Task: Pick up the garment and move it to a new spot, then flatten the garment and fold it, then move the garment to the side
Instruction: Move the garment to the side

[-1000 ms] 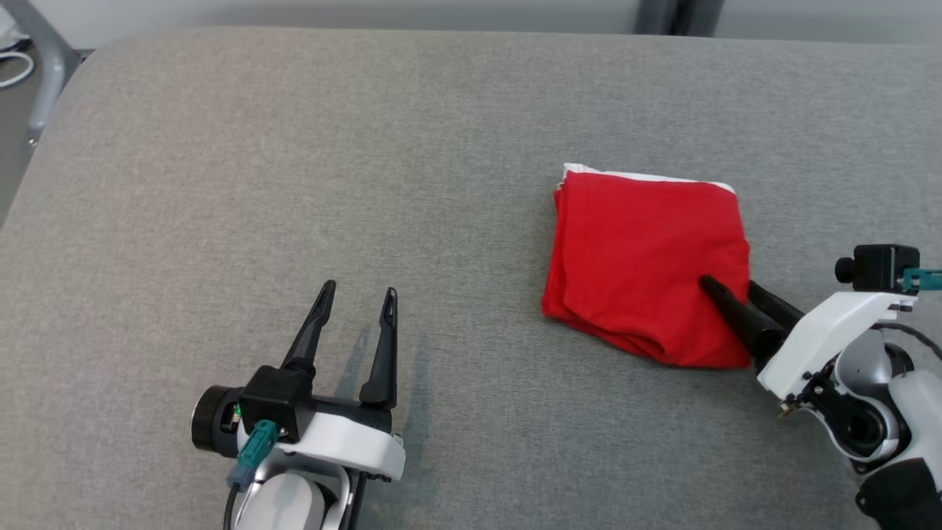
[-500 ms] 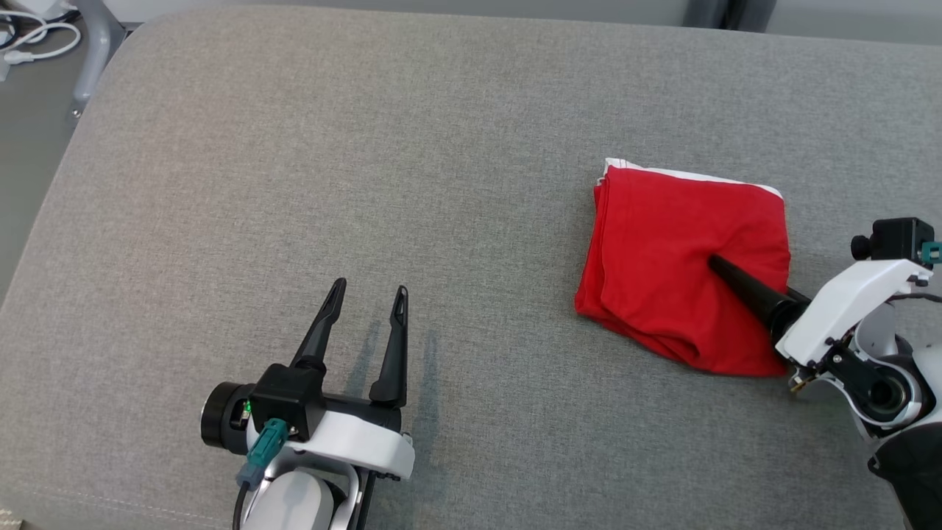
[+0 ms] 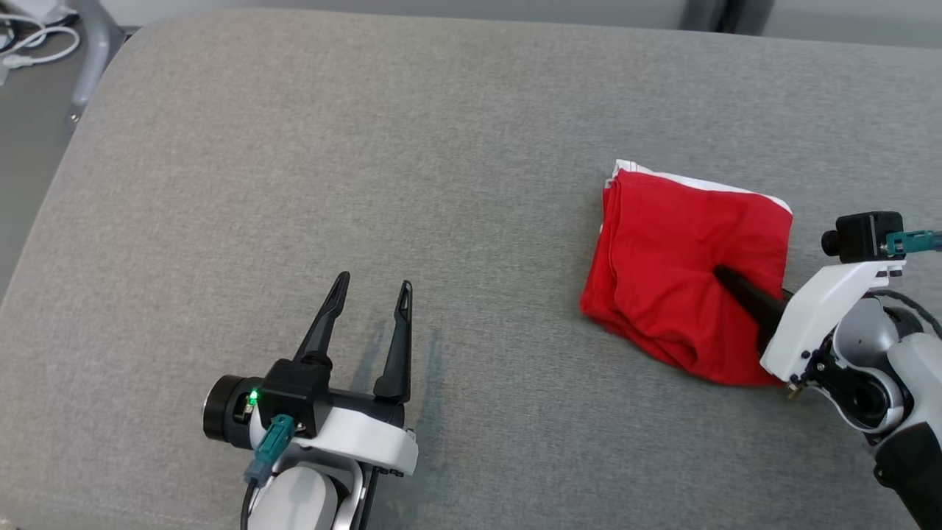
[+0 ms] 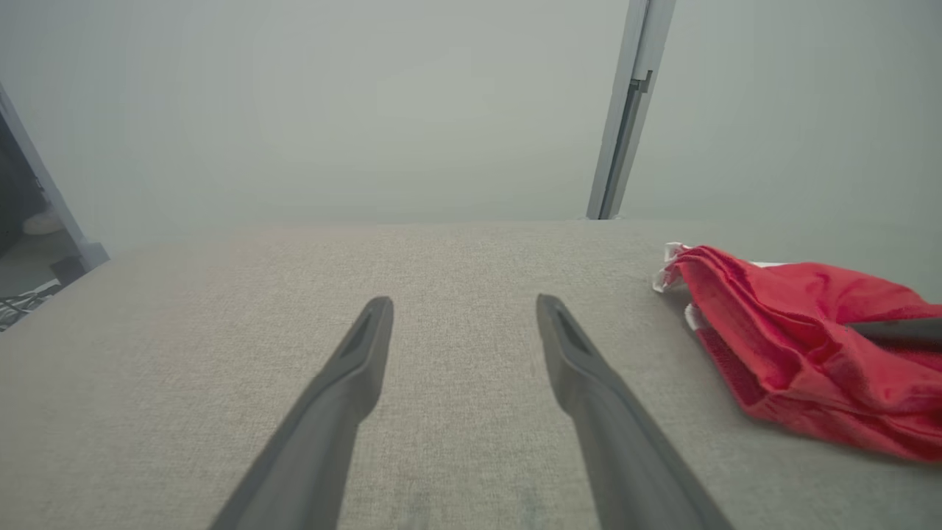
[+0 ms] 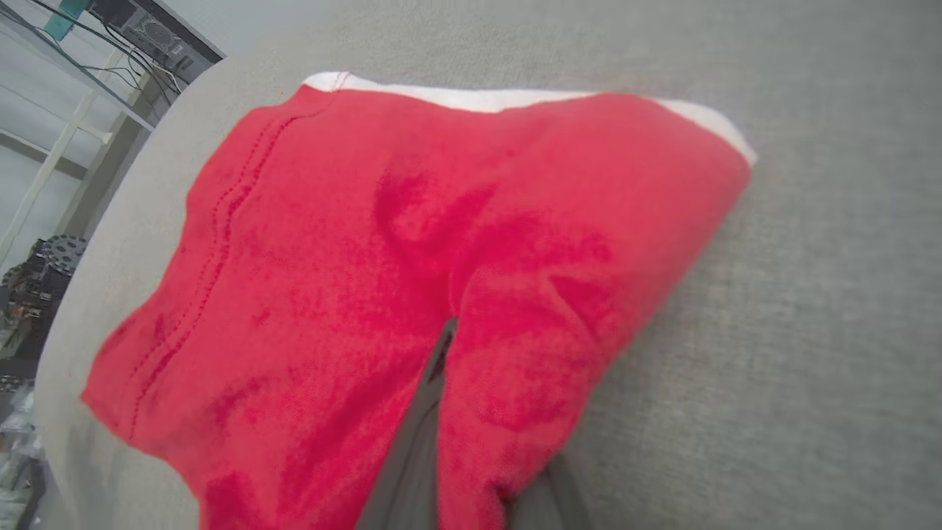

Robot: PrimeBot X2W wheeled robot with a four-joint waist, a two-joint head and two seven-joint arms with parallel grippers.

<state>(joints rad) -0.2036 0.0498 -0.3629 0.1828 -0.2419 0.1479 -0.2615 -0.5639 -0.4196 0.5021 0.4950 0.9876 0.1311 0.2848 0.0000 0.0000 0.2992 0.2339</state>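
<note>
Folded red cloth garment [image 3: 677,272] with a white far edge, lying right of centre on the grey upholstered surface [image 3: 294,147], near-right edge pinched in the nearer right gripper [image 3: 725,280]; left gripper [image 3: 374,281] wide, empty, well apart.

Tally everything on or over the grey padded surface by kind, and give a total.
Folded red cloth garment with a white edge: 1
Grippers with two long dark fingers: 2 (left gripper, right gripper)
Total: 3
</note>
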